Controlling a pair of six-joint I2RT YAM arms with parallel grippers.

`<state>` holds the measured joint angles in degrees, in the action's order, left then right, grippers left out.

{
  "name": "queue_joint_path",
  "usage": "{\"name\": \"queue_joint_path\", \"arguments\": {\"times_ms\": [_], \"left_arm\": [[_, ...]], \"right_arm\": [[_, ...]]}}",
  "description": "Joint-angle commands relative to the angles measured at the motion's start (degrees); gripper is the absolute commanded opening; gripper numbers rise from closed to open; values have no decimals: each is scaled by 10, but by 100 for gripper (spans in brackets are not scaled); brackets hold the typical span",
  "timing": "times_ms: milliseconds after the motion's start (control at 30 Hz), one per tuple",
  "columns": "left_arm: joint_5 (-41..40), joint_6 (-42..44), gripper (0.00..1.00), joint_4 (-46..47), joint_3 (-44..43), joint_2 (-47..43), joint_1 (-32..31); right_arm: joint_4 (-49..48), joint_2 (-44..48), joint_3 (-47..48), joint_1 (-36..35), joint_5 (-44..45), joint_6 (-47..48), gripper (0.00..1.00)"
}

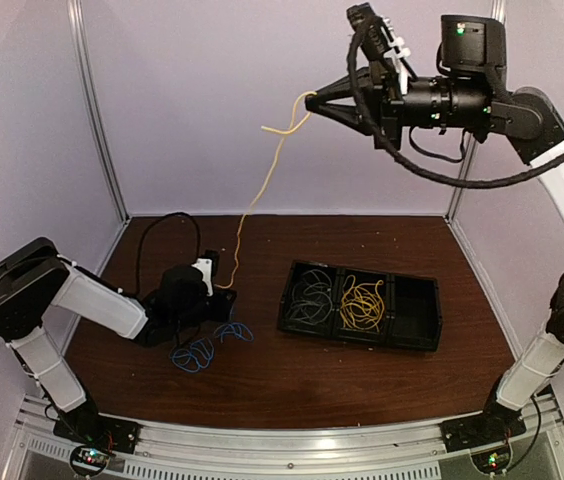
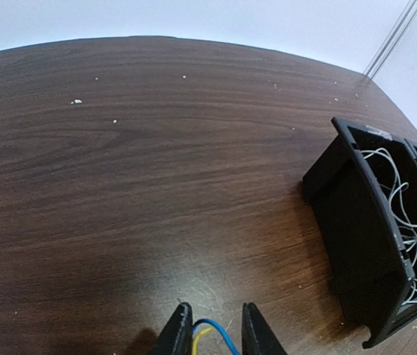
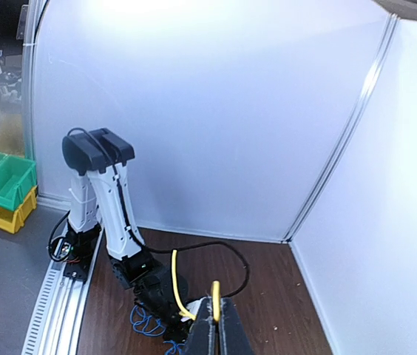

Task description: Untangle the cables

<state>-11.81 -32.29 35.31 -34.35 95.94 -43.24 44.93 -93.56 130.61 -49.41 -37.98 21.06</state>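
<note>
A yellow cable (image 1: pixel 258 190) runs taut from my raised right gripper (image 1: pixel 314 100) down to my left gripper (image 1: pixel 224 296) at the table. The right gripper (image 3: pixel 215 319) is shut on the yellow cable (image 3: pixel 174 285) high above the table. The left gripper (image 2: pixel 216 329) rests low on the table with a blue cable (image 2: pixel 219 336) and the yellow cable's end (image 2: pixel 197 339) pinched between its fingers. Loose blue cable loops (image 1: pixel 202 347) lie on the table beside the left gripper and show in the right wrist view (image 3: pixel 143 323).
A black tray (image 1: pixel 417 305) with compartments sits right of centre, holding grey cables (image 1: pixel 312 292) and yellow cables (image 1: pixel 362 303). It shows at the right in the left wrist view (image 2: pixel 349 200). A thick black arm cable (image 1: pixel 167 235) loops behind the left arm. White walls enclose the table.
</note>
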Motion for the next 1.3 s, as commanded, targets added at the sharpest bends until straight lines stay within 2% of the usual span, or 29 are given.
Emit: {"name": "queue_joint_path", "arguments": {"times_ms": [0,100,300,433,600,867,1033,1267], "left_arm": [[-14,8,24,-7,12,21,11],[-10,-2,24,-8,20,23,22],[-20,-5,23,-34,9,18,33],[-55,-6,24,-84,-3,3,36],[-64,7,30,-100,15,-44,60],[-101,26,50,-154,28,-113,88],[-99,2,63,-170,48,-135,115],[-100,-16,65,-173,76,-167,134]], "right_arm": [[-12,26,24,45,-13,0,0],[-20,40,41,96,-32,-16,0],[-15,58,27,118,-17,-5,0],[-30,64,26,141,-11,-24,0],[-40,67,46,178,39,-23,0],[-58,78,40,232,63,-41,0],[-93,84,42,276,120,-37,0],[-116,86,9,290,107,-41,0]]}}
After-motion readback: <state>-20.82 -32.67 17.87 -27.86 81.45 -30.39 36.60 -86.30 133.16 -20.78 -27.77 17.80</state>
